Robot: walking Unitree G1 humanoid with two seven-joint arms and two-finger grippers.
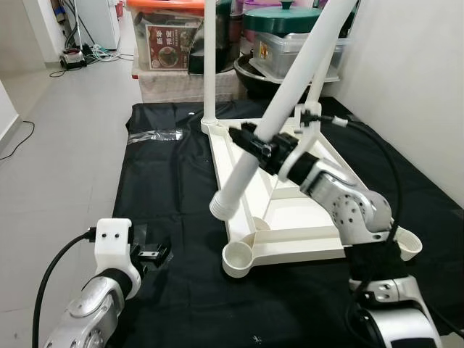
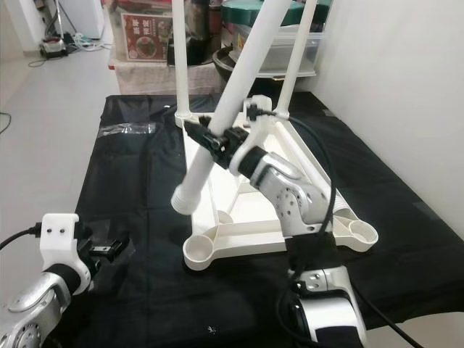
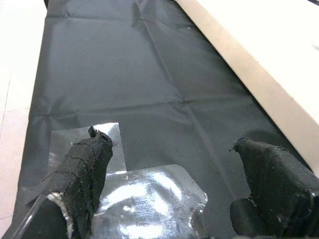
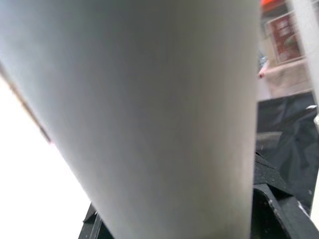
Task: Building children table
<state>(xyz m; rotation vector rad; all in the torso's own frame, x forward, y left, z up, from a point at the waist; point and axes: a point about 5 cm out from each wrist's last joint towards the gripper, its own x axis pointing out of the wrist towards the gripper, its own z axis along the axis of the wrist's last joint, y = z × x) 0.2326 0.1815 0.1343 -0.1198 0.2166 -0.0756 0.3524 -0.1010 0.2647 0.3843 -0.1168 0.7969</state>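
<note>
— While the white table top (image 1: 290, 210) lies upside down on the black sheet (image 1: 167, 196), toward the sheet's far right part, where is the loose leg?

— The right gripper (image 1: 255, 143) is clamped around the white table leg (image 1: 279, 109), which slants over the table top; its lower open end hangs just above the near-left corner socket (image 1: 237, 259), not seated in it.

— And what's already standing?

— Two legs stand upright at the far corners: one far-left leg (image 1: 209, 58) and one far-right leg (image 2: 297, 51). A near-right socket (image 2: 362, 232) sits bare.

— The other arm?

— The left gripper (image 3: 174, 199) hovers low over the sheet's near-left area, its fingers (image 3: 84, 169) spread wide and holding nothing, above a patch of shiny clear tape (image 3: 149, 194).

— Anything crowding the work?

— Storage boxes (image 1: 170, 36) and a covered pot (image 1: 279, 18) stand just past the sheet's far edge, a wall (image 1: 406, 72) runs along its right side, and cables (image 1: 80, 54) lie on the floor far left.
</note>
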